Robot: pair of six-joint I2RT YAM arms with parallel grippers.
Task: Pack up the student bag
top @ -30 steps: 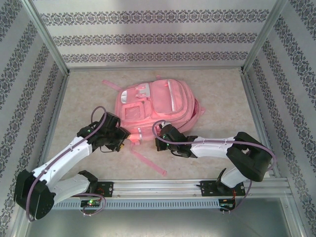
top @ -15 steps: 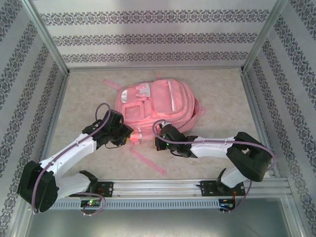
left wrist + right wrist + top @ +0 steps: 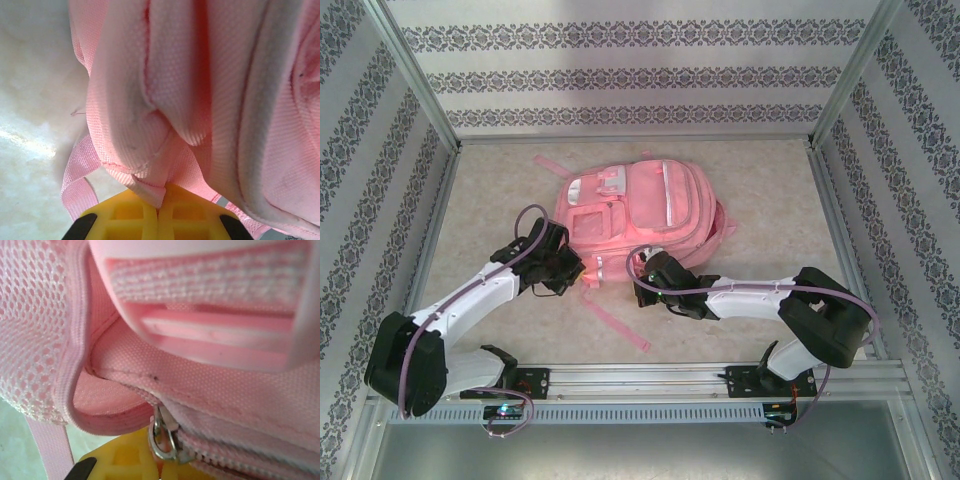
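Observation:
The pink student bag (image 3: 640, 205) lies flat in the middle of the table, front pockets up. My left gripper (image 3: 578, 272) is at its near left corner. In the left wrist view its yellow pads (image 3: 127, 215) are shut on a fold of the bag's pink fabric (image 3: 150, 187). My right gripper (image 3: 638, 277) is at the bag's near edge, beside a mesh side pocket (image 3: 30, 330). Its yellow pads (image 3: 125, 457) are shut on the tab below a metal zipper pull (image 3: 162, 440), at the end of a zip line (image 3: 235, 455). A pink plastic buckle (image 3: 210, 305) sits just above.
A loose pink strap (image 3: 618, 325) trails from the bag toward the front rail (image 3: 720, 375). Another strap (image 3: 548, 166) lies at the bag's far left. Patterned walls and metal frame posts (image 3: 415, 90) enclose the table on three sides.
My left gripper has moved forward to the bag's near left corner and closed on the fabric fold. The right arm has stayed put on the zipper pull.

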